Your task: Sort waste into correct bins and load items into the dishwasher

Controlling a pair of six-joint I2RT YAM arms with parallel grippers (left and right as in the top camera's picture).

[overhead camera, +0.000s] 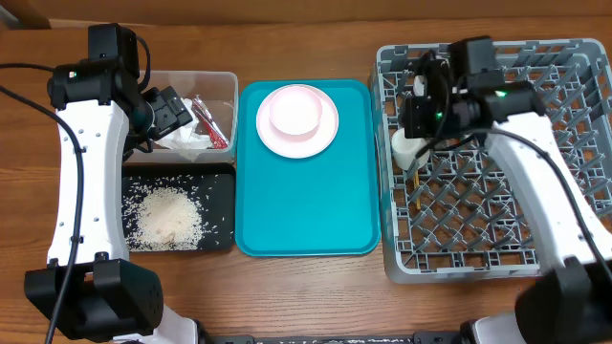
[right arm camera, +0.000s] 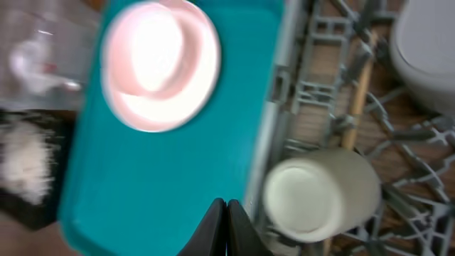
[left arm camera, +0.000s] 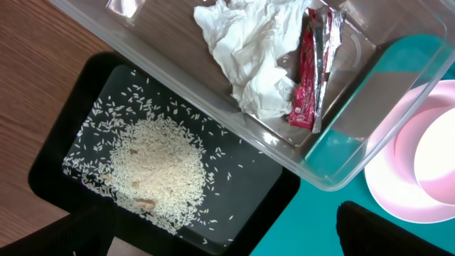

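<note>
The crumpled white tissue point(left arm camera: 249, 50) and red wrapper point(left arm camera: 306, 85) lie in the clear tub point(overhead camera: 225, 81). Rice point(overhead camera: 170, 218) is piled in the black tray point(overhead camera: 220, 182). The pink bowl point(overhead camera: 296, 110) sits on the pink plate point(overhead camera: 270, 136) on the teal tray point(overhead camera: 306, 210). The white cup point(right arm camera: 320, 192), a chopstick point(right arm camera: 359, 92) and the grey bowl point(right arm camera: 426, 43) are in the grey dish rack point(overhead camera: 497, 239). My left gripper point(left arm camera: 227, 238) is open and empty above the tub's near edge. My right gripper point(right arm camera: 226, 227) is shut and empty, beside the cup at the rack's left edge.
The teal tray lies between the bins on the left and the rack on the right. The right arm point(overhead camera: 535, 143) reaches across the rack's upper part. Bare wooden table point(overhead camera: 306, 296) runs along the front.
</note>
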